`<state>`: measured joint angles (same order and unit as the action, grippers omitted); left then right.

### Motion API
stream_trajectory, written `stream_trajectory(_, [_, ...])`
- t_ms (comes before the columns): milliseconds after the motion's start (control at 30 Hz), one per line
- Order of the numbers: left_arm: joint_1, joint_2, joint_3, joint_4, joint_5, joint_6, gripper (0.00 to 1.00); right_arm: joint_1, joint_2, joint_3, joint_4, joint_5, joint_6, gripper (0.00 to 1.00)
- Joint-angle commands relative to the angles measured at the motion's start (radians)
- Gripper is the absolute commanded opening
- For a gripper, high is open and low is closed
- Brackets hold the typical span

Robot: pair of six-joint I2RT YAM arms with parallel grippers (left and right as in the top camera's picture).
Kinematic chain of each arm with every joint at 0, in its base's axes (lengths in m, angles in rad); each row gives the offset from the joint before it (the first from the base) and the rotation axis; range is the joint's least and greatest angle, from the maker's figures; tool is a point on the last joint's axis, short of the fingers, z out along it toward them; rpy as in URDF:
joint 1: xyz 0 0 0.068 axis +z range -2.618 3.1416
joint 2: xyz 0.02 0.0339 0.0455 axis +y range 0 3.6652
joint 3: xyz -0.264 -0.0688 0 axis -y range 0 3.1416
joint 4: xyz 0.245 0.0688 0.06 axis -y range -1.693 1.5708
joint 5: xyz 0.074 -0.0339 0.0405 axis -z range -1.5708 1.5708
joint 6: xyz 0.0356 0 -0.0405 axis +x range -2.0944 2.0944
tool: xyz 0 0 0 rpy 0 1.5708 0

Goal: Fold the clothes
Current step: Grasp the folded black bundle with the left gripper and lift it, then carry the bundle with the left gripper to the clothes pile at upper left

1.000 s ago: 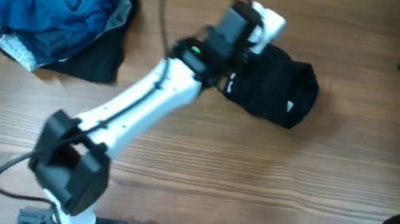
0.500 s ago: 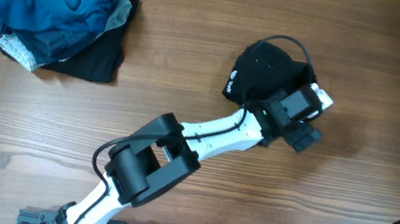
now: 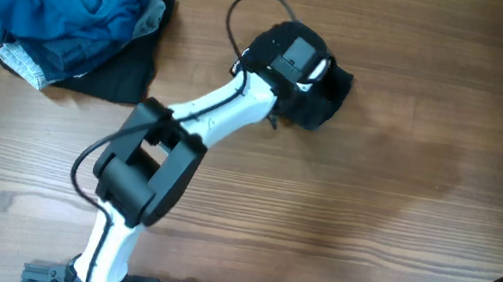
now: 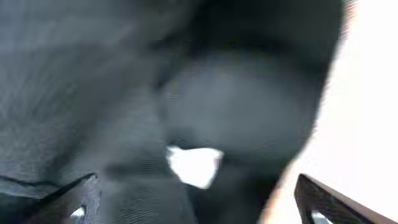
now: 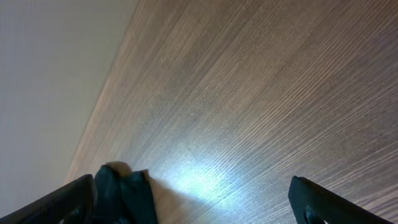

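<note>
Left claw (image 4: pixel 196 200) is hovering low on the bunched black shirt (image 3: pixel 328 90), well to the right of the clothes pile (image 3: pixel 74 12).
The shirt is lying crumpled on the table (image 3: pixel 403 206), not yet spread. The left claw's fingers are standing apart, pinching nothing. The right claw (image 5: pixel 193 199) is hanging apart over bare wood, far from the pile. Risk: closing here is likely catching several layers, dragging the lump instead of opening it.
</note>
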<state>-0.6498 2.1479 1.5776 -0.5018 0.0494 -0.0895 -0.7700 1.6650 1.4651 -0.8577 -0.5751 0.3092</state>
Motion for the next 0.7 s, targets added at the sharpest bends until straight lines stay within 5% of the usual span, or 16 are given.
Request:
stream_trajectory(0, [-0.1,-0.12,0.001,0.015,-0.11,0.125,0.99,0.004,0.001,0.008,0.005,0.004,-0.018,1.0])
stream_trajectory(100, [-0.202,-0.084,0.001,0.042,-0.211,0.198,0.99,0.004,0.001,0.008,0.003,0.003,-0.018,1.0])
stream_trajectory(533, [-0.187,0.106,0.001,0.299,-0.313,0.198,0.99,0.004,0.001,0.008,0.0,-0.008,-0.018,1.0])
stream_trajectory(667, [-0.181,0.155,0.001,0.315,-0.332,0.199,0.87,0.004,0.001,0.008,0.0,-0.009,-0.017,1.0])
